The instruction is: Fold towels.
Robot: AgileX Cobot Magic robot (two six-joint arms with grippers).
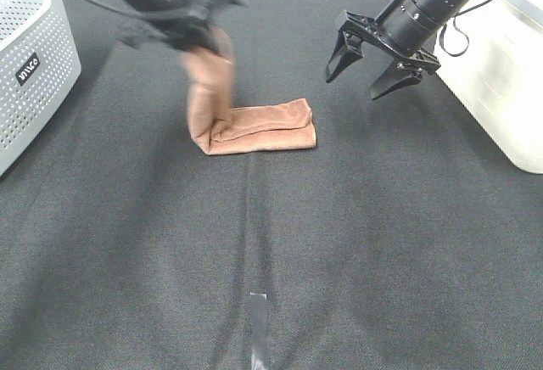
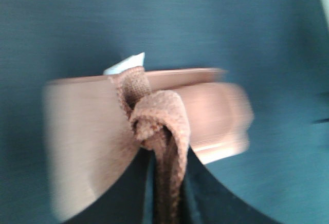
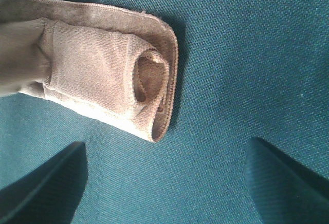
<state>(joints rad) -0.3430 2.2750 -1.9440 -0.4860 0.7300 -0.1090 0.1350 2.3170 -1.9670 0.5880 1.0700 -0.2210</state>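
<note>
The towel [image 1: 259, 128] lies mid-way across the table [image 1: 365, 260], part-folded, its left end held up, pinched in the left gripper [image 1: 202, 39]; the right gripper [image 1: 355, 86] hangs spread wide near its right end, empty. Soft, light and limp, it will likely sag, so hems or corners suit gripping. Bare table lies ahead, while the basket [image 1: 34, 64] and bin [image 1: 509, 90] flank the sides.

Only one label can be partly read. The label [image 1: 28, 69] is small and black with white capital letters, and it sits tilted on the holed side wall of the white basket [image 1: 51, 39] at the far left corner of the worktop. The word looks like "MVCO", but its last letters are too small to be sure. The white tag [image 2: 125, 64] on the towel [image 2: 159, 113] is too blurred to read.
</note>
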